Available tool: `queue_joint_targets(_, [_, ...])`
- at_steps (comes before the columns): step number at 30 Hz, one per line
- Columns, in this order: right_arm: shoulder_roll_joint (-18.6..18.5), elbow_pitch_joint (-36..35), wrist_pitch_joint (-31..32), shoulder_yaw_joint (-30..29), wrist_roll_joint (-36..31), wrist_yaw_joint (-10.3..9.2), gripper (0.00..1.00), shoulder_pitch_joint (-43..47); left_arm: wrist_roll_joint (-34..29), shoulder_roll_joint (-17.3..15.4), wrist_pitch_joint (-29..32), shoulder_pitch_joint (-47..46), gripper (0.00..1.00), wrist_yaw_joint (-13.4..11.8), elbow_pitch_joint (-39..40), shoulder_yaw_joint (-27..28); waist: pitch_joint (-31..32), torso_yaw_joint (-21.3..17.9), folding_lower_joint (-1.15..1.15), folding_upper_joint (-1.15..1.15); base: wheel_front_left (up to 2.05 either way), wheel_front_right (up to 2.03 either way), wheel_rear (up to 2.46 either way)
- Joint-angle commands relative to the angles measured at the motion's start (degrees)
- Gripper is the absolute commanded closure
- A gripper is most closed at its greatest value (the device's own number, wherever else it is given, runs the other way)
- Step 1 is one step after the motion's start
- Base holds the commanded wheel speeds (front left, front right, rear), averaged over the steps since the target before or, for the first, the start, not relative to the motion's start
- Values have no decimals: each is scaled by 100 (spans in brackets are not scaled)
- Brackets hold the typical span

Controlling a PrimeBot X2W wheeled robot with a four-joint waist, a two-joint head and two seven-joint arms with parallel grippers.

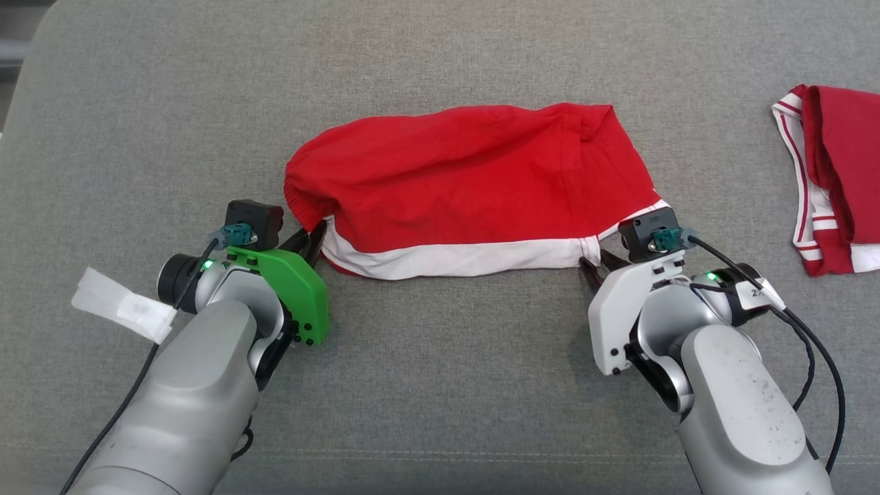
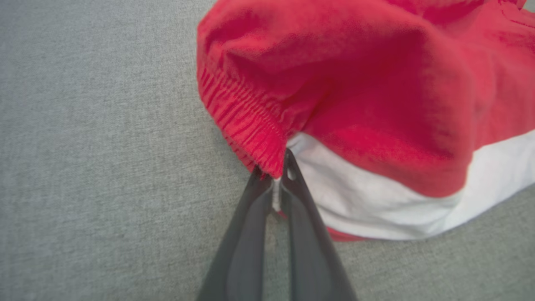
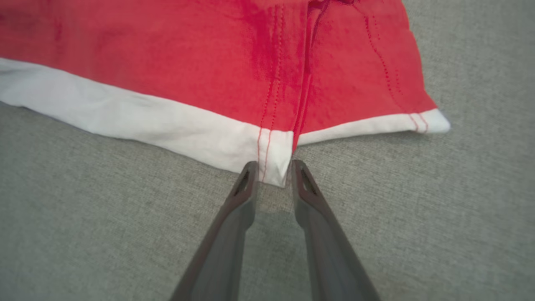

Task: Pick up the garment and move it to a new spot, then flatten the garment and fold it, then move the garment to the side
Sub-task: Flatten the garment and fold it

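Observation:
The garment (image 1: 467, 185) is a pair of red shorts with a white band along its near edge, lying across the middle of the grey cloth surface (image 1: 440, 385). My left gripper (image 1: 313, 240) is shut on its left corner; in the left wrist view the tips (image 2: 273, 167) pinch the ribbed red waistband of the garment (image 2: 376, 104). My right gripper (image 1: 595, 265) is at the near right corner. There the jaws (image 3: 274, 169) stand a little apart, with the white hem corner of the garment (image 3: 209, 62) between the tips.
A second red garment with white stripes (image 1: 832, 179) lies folded at the right edge of the surface. A white tag (image 1: 120, 302) hangs off my left wrist. Bare grey cloth stretches in front of and behind the shorts.

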State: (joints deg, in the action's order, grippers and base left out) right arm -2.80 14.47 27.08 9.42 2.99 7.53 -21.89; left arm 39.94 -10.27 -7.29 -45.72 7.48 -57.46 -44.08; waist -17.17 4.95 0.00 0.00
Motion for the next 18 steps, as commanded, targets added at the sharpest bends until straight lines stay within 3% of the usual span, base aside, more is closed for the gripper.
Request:
queue_joint_targets(1, [-23,55,-56,10,35,-9,80,-80,75,-16,-42,-107,100,-2,-27,-28,7,7,0,0,0,0,0])
queue_joint_targets(2, [-23,71,-64,21,44,-9,99,-93,105,-18,-59,-117,100,-2,-44,-53,12,8,0,0,0,0,0])
queue_joint_targets(14, [-22,-709,-520,-464,394,-9,100,-66,456,-257,-580,-298,100,-2,350,97,318,26,0,0,0,0,0])
queue_joint_targets(18, [-20,-1064,-571,-734,75,-8,100,-229,437,-385,-661,-430,100,-37,672,196,461,-5,0,0,0,0,0])
